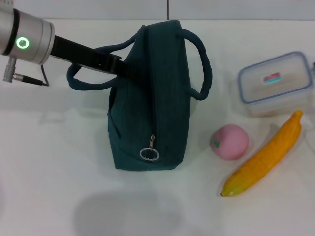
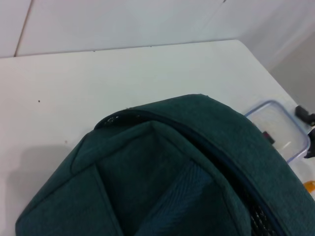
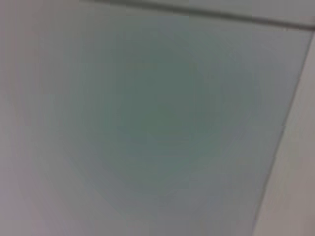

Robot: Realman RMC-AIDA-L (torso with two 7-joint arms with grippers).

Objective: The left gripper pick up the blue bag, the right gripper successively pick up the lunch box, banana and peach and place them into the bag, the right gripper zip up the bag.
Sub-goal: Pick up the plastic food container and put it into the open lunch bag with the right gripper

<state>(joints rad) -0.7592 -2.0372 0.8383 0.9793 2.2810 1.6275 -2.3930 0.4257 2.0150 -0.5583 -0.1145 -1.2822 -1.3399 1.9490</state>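
The blue bag [image 1: 152, 98] is in the middle of the head view, its zipper line running to a metal ring pull [image 1: 149, 154]. It stands on the table. My left gripper [image 1: 118, 66] reaches in from the left and holds the bag's left side by its cloth, through the handle [image 1: 83, 81] loop. The left wrist view is filled by the bag [image 2: 162, 167] only in its lower part. The peach [image 1: 229, 142] and banana [image 1: 263, 160] lie on the table to the right; the lunch box is held up by my right gripper. Only dark parts [image 2: 304, 113] of that gripper show past the lunch box [image 2: 278, 130].
The white table [image 1: 49, 172] spreads around the bag, with its far edge against a pale wall. An orange bit of the banana [image 2: 309, 186] shows in the left wrist view. The right wrist view shows only a blurred grey surface.
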